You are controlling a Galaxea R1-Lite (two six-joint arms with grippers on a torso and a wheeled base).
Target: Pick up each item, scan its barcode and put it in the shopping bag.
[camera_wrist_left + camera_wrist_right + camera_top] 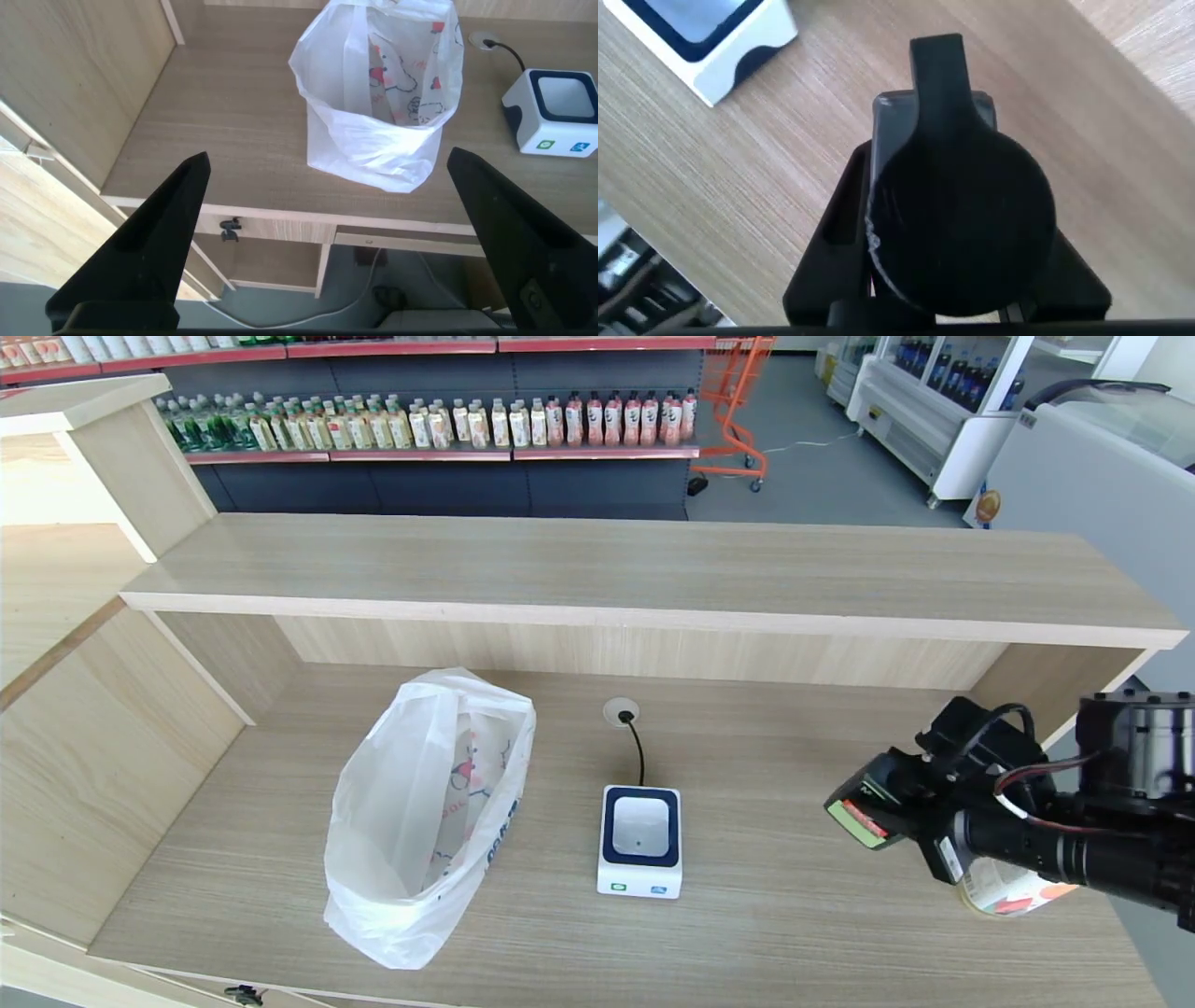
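Head view: right end effector (976, 882) pinches a round container (1019, 894), right of the scanner (639, 840).

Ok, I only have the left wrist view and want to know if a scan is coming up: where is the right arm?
Observer: The right gripper is at the right end of the counter, above a round container with a white and pink label.
Operator: Is that container over the scanner?
Observer: No. The scanner sits mid-counter, and the container is well off to its right, apart from it.
Operator: Does it have hold of it?
Observer: I cannot tell. The right wrist view does not clearly show the container.
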